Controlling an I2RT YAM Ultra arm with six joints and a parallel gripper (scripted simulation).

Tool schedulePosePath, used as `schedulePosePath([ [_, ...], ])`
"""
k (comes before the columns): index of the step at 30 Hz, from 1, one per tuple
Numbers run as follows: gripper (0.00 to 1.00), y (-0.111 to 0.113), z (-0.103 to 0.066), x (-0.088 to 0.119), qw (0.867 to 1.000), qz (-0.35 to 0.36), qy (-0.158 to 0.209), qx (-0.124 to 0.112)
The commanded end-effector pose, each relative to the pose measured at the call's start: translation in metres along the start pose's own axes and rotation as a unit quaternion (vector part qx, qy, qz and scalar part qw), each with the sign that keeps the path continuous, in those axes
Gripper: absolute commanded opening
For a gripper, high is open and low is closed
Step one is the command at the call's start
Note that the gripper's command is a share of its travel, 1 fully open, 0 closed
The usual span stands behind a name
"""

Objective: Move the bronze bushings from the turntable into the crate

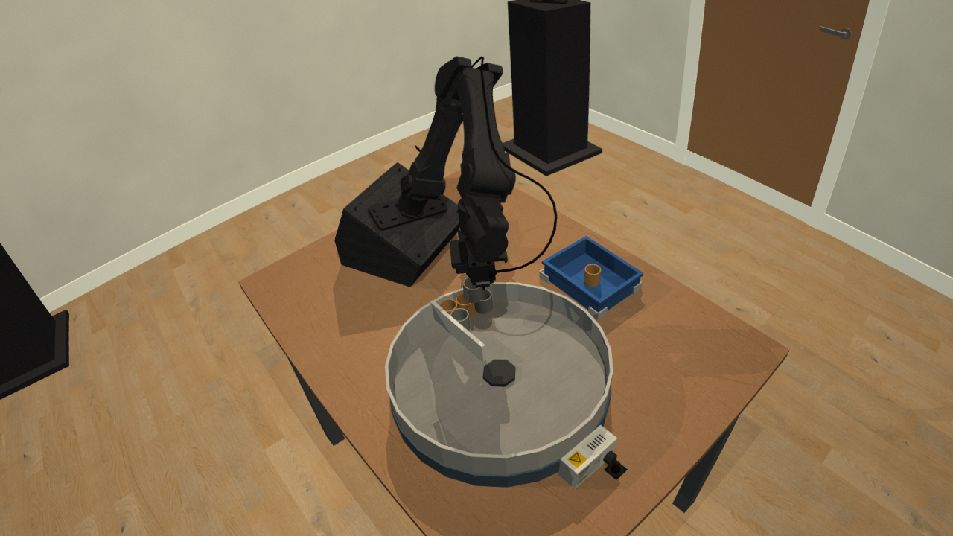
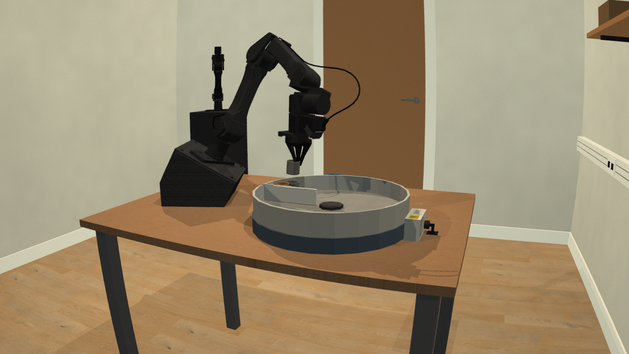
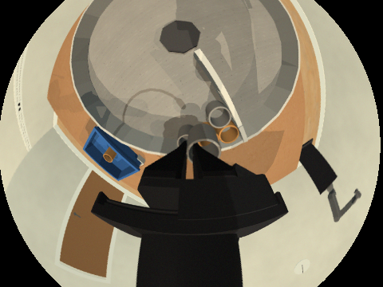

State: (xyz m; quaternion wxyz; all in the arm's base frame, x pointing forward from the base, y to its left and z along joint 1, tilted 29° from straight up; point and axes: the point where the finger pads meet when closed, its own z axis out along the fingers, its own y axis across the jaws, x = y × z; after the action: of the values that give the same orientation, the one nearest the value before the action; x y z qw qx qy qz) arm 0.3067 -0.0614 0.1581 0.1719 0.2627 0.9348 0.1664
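My gripper point(image 1: 483, 286) point(image 2: 298, 163) point(image 3: 189, 145) is shut on the wall of a steel bushing point(image 1: 471, 292) point(image 2: 292, 167) point(image 3: 203, 133), holding it upright above the rim of the turntable point(image 1: 546, 386) point(image 2: 329, 222) point(image 3: 132, 60). A second steel bushing point(image 1: 484, 301) and a third steel bushing point(image 1: 460, 318) point(image 3: 212, 107) stand on the turntable. Between them and the rim stand a bronze bushing point(image 1: 466, 307) and another bronze bushing point(image 1: 448, 309) point(image 3: 228, 138). The held bushing partly hides one bronze in the wrist view. One more bronze bushing point(image 1: 592, 276) point(image 3: 108, 156) stands in the blue crate point(image 1: 599, 299) point(image 3: 124, 164).
A pale divider point(image 1: 459, 331) point(image 2: 290, 194) point(image 3: 221, 89) stands beside the bushings, running from the turntable's rim towards the dark hub point(image 1: 499, 372) point(image 2: 331, 205) point(image 3: 179, 37). A control box point(image 1: 587, 455) point(image 2: 414, 225) sits outside the rim, away from the crate.
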Motion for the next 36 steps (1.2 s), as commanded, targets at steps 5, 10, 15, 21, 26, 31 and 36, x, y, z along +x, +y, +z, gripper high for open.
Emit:
schedulePosePath([
  [5,0.0,0.006,-0.013,-0.03,1.0,-0.002,-0.019,-0.005],
  [10,0.0,0.01,-0.014,-0.052,1.0,-0.002,-0.019,-0.005],
  [15,0.0,0.013,-0.014,-0.067,1.0,-0.002,-0.019,-0.005],
  [21,0.0,0.018,-0.015,-0.097,1.0,-0.002,-0.02,-0.004],
  [26,0.0,0.023,-0.016,-0.12,1.0,-0.002,-0.02,-0.004],
  [31,0.0,0.025,-0.017,-0.131,1.0,-0.002,-0.02,-0.004],
  [36,0.0,0.027,-0.017,-0.144,1.0,-0.002,-0.02,-0.004],
])
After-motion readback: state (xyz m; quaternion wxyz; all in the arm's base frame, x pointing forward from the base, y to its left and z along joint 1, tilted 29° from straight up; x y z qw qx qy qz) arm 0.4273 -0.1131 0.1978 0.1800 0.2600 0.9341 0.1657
